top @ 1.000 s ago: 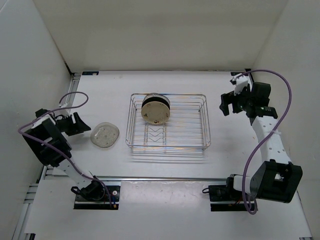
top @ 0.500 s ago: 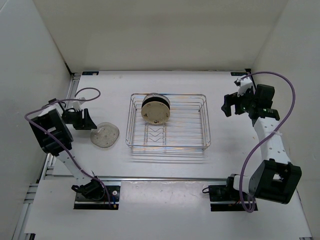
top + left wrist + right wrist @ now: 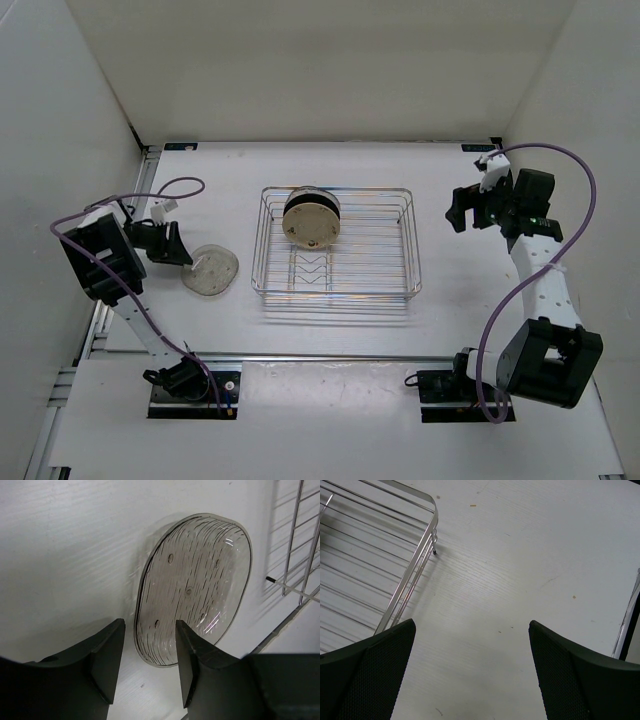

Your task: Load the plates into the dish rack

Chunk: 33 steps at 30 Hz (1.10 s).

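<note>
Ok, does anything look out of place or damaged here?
Nothing stands out. The round clear glass plate lies flat, uncracked, left of the chrome wire dish rack, its rim between the left gripper's open jaws. The cream speckled plate stands on edge inside the rack.

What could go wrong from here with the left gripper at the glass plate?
1. The clear glass plate lies flat on the table, with only its near rim inside the open left gripper. Such a thin, slick edge grip may slip or shove the plate away.
2. It sits close to the left wall of the dish rack, so a tilted lift could knock the wire.
3. The standing plates at the rack's back might get bumped.
</note>
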Each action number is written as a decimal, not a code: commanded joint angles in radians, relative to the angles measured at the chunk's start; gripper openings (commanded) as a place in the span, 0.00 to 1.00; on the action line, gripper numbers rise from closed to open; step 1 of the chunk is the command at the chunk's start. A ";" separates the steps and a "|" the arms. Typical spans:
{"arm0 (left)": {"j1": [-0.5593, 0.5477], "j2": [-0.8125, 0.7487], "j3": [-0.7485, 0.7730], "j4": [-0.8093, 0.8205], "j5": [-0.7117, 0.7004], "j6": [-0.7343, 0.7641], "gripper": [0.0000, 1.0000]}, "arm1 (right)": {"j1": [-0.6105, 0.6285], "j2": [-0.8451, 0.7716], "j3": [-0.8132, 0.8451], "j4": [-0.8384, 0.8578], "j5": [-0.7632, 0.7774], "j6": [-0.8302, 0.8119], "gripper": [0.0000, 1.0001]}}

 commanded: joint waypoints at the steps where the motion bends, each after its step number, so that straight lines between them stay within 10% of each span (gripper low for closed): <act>1: -0.003 0.004 0.031 -0.065 0.005 0.077 0.55 | -0.007 -0.020 0.000 0.048 -0.023 0.019 0.97; 20: -0.054 0.085 0.079 -0.128 -0.133 0.129 0.47 | -0.073 -0.030 0.000 0.048 -0.087 0.046 0.97; 33: -0.092 -0.040 -0.059 0.040 -0.256 0.065 0.10 | -0.102 -0.039 -0.009 0.048 -0.152 0.046 0.97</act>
